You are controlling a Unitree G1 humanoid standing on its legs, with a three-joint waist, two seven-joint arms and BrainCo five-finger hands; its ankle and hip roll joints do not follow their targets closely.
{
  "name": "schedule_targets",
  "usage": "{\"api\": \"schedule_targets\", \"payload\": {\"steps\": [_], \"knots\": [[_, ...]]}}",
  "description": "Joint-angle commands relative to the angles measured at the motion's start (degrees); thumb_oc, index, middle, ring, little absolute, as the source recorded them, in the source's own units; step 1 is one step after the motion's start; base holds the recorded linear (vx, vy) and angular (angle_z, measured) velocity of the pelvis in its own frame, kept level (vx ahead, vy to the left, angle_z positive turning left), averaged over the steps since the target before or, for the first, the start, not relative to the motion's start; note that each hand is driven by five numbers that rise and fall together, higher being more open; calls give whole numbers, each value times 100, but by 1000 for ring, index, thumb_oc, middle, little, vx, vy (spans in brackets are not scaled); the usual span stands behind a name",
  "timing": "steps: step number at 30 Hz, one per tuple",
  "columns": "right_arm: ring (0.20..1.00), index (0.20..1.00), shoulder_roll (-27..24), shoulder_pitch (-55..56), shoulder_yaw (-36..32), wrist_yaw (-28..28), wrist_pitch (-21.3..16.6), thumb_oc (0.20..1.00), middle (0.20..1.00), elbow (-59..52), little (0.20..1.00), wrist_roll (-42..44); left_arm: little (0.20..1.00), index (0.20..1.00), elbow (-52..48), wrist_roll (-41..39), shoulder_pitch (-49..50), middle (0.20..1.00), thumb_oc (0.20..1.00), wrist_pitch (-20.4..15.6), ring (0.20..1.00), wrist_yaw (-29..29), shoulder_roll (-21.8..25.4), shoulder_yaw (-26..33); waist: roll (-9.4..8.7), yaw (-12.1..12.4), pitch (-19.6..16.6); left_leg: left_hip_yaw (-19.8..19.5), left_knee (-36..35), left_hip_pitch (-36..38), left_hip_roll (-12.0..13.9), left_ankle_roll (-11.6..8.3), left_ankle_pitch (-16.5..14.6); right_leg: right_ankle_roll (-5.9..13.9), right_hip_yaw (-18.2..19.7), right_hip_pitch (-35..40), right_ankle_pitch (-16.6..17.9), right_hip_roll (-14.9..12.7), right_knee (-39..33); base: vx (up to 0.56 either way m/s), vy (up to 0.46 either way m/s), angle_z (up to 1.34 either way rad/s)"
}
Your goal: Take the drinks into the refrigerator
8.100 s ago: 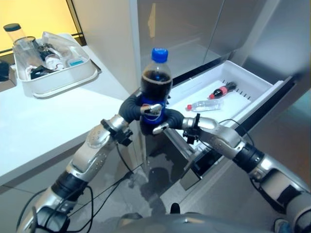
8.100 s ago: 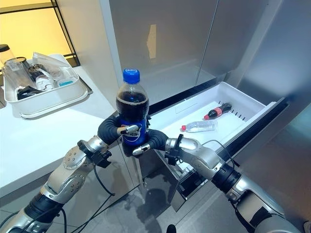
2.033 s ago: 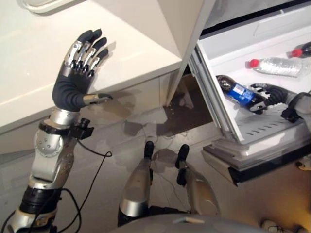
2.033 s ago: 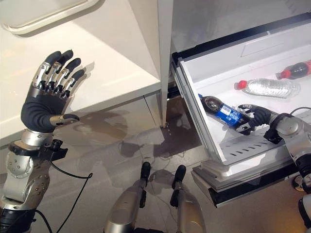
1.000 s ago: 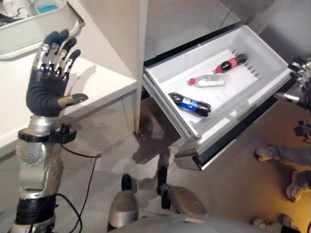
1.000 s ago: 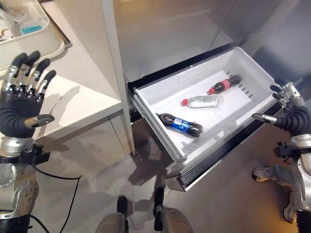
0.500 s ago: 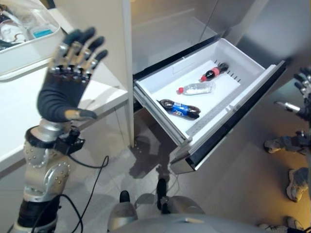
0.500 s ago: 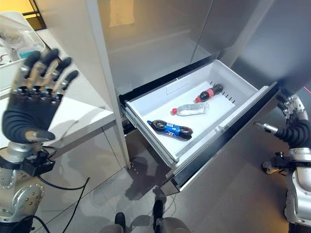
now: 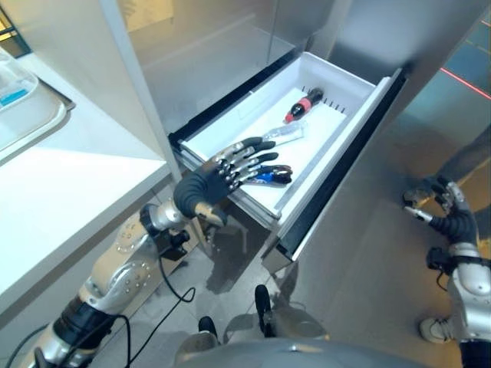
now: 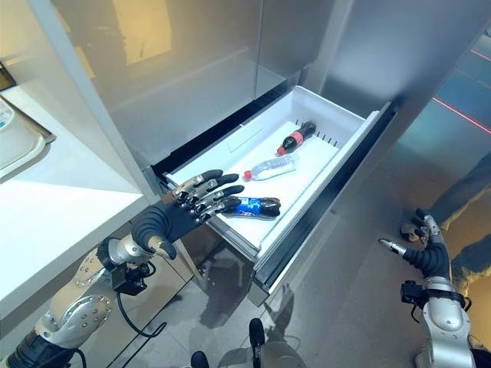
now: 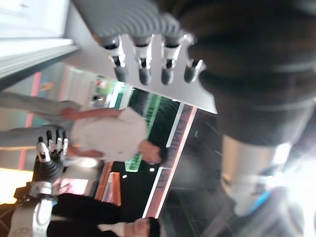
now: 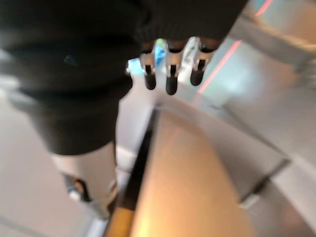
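The white refrigerator drawer (image 10: 307,195) stands pulled out. Three bottles lie in it: a blue-label cola bottle (image 10: 257,205) nearest the front, a clear water bottle (image 10: 270,165) in the middle, and a red-label cola bottle (image 10: 295,138) at the back. My left hand (image 9: 203,188) is open, its straight fingers (image 11: 148,69) reaching over the drawer's near corner and partly covering the blue-label bottle; it holds nothing. My right hand (image 10: 422,253) hangs open and empty at the lower right, well away from the drawer front.
A white counter (image 9: 61,199) runs along the left, with a white tray (image 9: 23,115) at its far edge. Steel refrigerator doors (image 10: 230,61) rise behind the drawer. A person in a white shirt (image 11: 113,143) stands beyond my hands in the left wrist view.
The camera has swung. My left hand has turned to reach over the drawer's near corner. The right hand has dropped lower. The blue-label bottle, earlier held up between my hands, now lies in the drawer; the other two lie as before.
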Motion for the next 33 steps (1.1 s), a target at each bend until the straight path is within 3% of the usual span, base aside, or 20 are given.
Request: {"api": "schedule_targets", "payload": {"steps": [1,7,17,18,19,25,33], "knots": [[1000,1000,-126,-221,140,172,-35,1000,1000,54,1000,9,1000,1000,86,-334,-355,1000,1000,-35,1000,-164,145,-218,-4,75,105,-343,350,-71,-128,245,-553,664,-99,-331,-329,-235,850,-8,5,-8],[1000,1000,-313,-491,734,379,8,1000,1000,403,1000,-138,1000,1000,189,-357,-419,1000,1000,19,1000,-235,378,-389,17,134,183,-352,401,-120,-141,238,-549,667,-125,-342,-320,-266,877,-2,1,-1],[1000,1000,-836,-1804,2411,805,135,1000,1000,1643,1000,-356,1000,1000,202,-457,-600,1000,1000,62,1000,-394,792,-732,1,524,336,-505,484,-248,-124,199,-475,629,-276,-332,-305,-329,864,-9,-15,1],[937,937,-891,-1895,2528,818,144,937,937,1748,937,-400,1000,1000,188,-485,-595,1000,1000,67,1000,-408,817,-758,-9,553,349,-522,488,-253,-121,196,-471,625,-298,-326,-305,-336,865,-12,-32,5],[200,200,-943,-2003,2703,904,152,200,200,1830,200,-456,1000,1000,159,-492,-586,1000,1000,82,1000,-430,848,-750,-12,578,363,-543,492,-259,-121,192,-462,620,-331,-314,-308,-341,869,0,-32,7],[200,200,-1219,-2551,3395,1104,186,200,200,2035,200,-784,1000,1000,-41,-578,-555,1000,1000,88,1000,-484,1049,-822,-13,760,401,-649,466,-294,-124,174,-401,612,-470,-285,-304,-388,867,-3,-19,13],[200,200,-1330,-2962,3813,1228,208,200,200,1745,200,-897,1000,1000,-97,-534,-576,1000,1000,56,1000,-425,1160,-867,-11,892,487,-755,430,-342,-128,176,-332,604,-602,-280,-298,-417,870,-6,-11,9]]}}
